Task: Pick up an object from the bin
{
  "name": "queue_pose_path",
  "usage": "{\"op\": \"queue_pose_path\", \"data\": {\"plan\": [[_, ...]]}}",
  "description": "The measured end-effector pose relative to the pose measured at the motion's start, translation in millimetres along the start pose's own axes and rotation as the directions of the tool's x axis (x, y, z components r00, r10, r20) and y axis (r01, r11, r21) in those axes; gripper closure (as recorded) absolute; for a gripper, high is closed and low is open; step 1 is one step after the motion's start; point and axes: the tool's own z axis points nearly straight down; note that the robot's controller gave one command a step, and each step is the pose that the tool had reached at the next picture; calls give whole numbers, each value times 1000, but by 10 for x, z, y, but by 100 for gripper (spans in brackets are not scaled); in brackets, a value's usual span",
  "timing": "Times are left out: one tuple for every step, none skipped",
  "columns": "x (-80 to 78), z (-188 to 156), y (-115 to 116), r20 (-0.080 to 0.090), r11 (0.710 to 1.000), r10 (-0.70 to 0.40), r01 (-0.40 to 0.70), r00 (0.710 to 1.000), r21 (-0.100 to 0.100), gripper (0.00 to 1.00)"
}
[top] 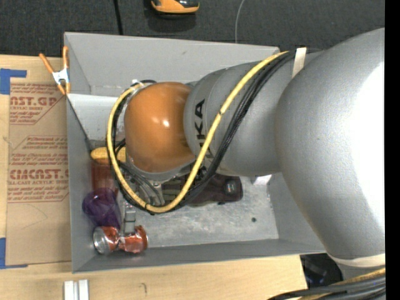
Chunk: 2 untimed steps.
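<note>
The arm (325, 136), a broad silver-grey mass, lies nearest the camera and comes in from the right, covering much of the grey metal bin (156, 49). At its wrist sits a rounded orange cover (156, 127), and a bundle of yellow and black cables (215, 125) runs along the arm and loops round the cover's left and lower sides. Below the cover the gripper (130, 219) points down into the bin's lower left corner; only a small grey part of it shows under the cables, and whether it is open, closed or gripping anything cannot be told. Directly under it, on the bin's floor close to the lower wall, lies a crushed can (120, 239), red and silver, on its side; the gripper's tip comes down to the can's upper edge, though contact cannot be made out. Just to the left of the gripper sits a crumpled purple thing (100, 206), near the left wall. Above that stands a dark red object (100, 175), and above it a small yellow thing (99, 152), both partly hidden by the cables. To the right, under the arm, a dark maroon object (219, 189) lies on the floor.
</note>
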Motion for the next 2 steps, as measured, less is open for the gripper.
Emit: {"op": "queue_pose_path", "data": {"plan": [[-22,-46,-13,7,1000,3,-2,1000,-2,0],[-277,531,62,13,991,-131,131,991,0,0]]}}
